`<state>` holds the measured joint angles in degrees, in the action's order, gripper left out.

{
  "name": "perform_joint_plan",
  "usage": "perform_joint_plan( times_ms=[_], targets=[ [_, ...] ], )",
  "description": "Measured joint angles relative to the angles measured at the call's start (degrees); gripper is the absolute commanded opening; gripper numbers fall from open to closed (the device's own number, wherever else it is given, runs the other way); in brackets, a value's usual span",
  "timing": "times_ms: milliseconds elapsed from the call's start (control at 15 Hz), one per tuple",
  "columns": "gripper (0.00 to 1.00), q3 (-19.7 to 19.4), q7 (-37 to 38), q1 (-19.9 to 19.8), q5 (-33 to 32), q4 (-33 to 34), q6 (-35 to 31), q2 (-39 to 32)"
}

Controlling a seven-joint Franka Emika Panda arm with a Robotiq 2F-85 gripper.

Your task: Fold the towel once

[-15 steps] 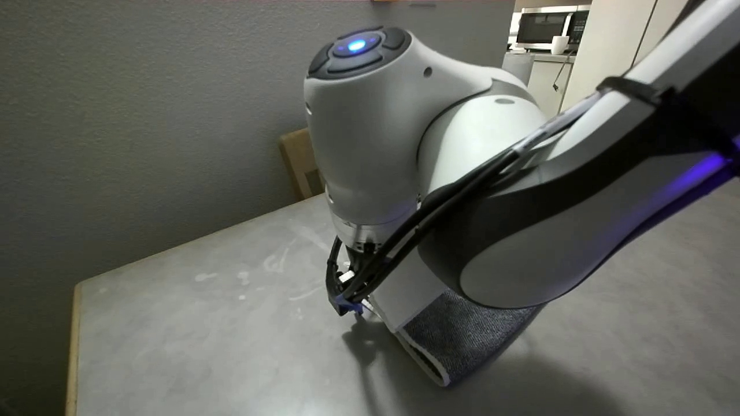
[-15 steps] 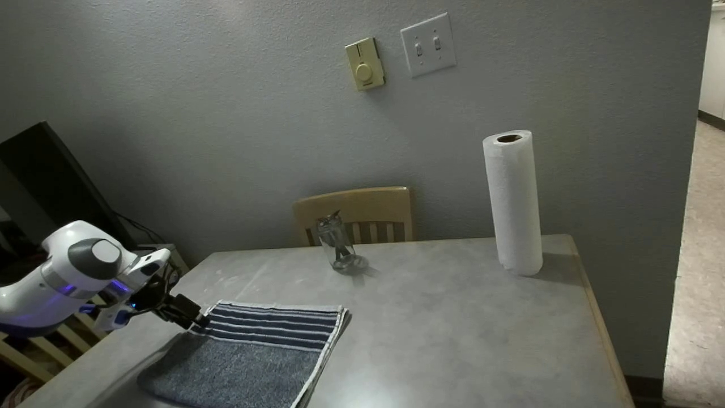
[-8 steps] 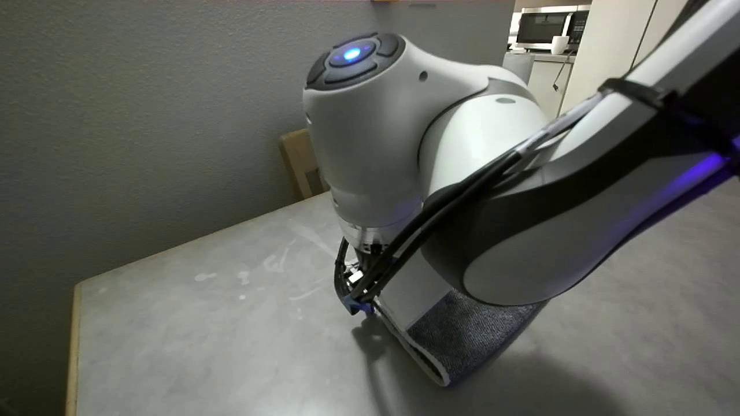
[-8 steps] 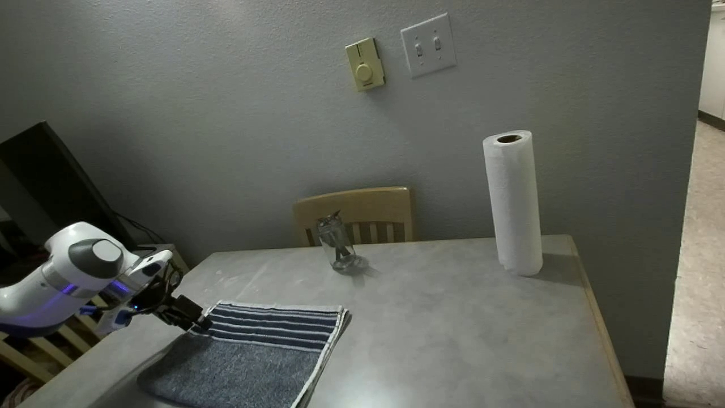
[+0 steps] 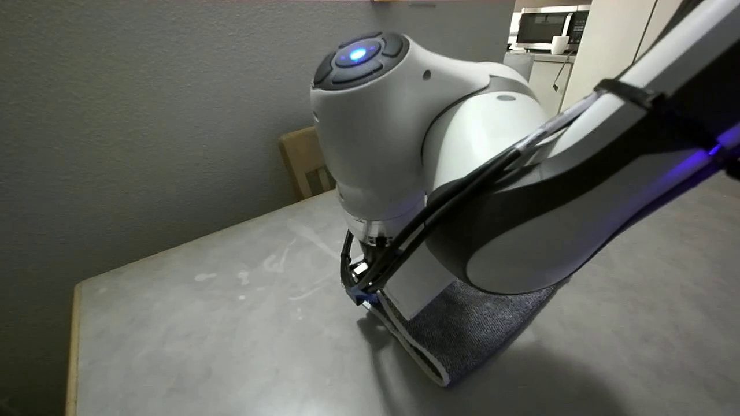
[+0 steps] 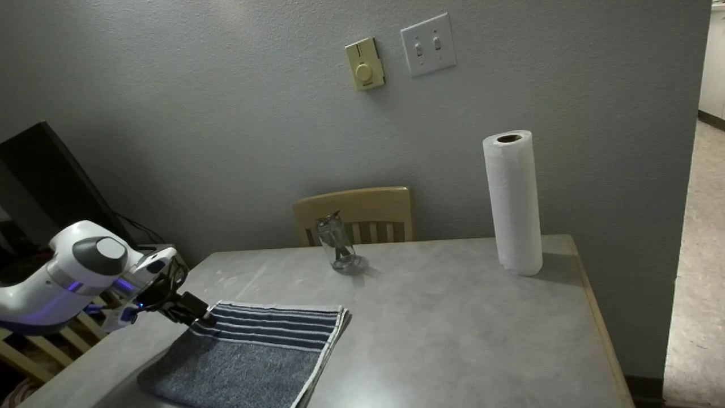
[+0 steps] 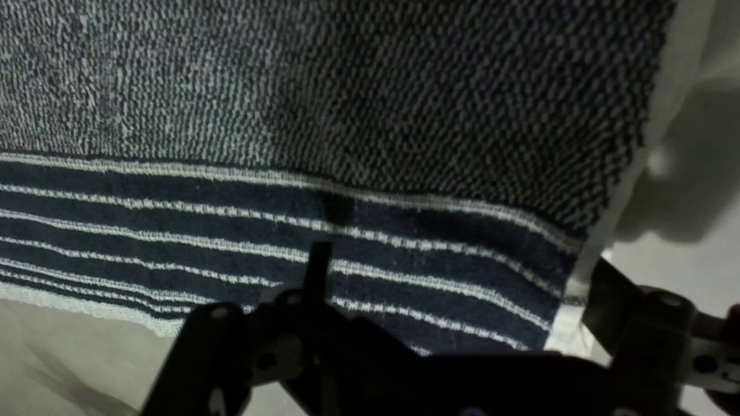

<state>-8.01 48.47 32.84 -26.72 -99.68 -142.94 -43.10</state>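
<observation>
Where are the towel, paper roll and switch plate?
Towel (image 7: 318, 127): in the wrist view, its grey terry.
Paper roll (image 6: 514, 207): in an exterior view, its side.
Switch plate (image 6: 429, 46): in an exterior view, its middle.

The towel (image 7: 404, 104) is rough, nubbly, matt cloth; the table (image 6: 453, 328) looks smooth and faintly glossy; the chair (image 6: 357, 205) is smooth wood; the roll (image 6: 514, 204) is matt paper; the wall (image 6: 226, 113) is pebbly.

Home dining area: chair (image 6: 374, 204), microwave (image 5: 542, 28)
</observation>
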Motion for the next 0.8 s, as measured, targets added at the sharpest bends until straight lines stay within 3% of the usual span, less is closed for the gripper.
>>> perform_joint_plan(
  times_ms=[800],
  targets=[
    [1.00, -0.52, -0.01, -1.27, 0.51, -1.92, -10.36, 0.85]
  ],
)
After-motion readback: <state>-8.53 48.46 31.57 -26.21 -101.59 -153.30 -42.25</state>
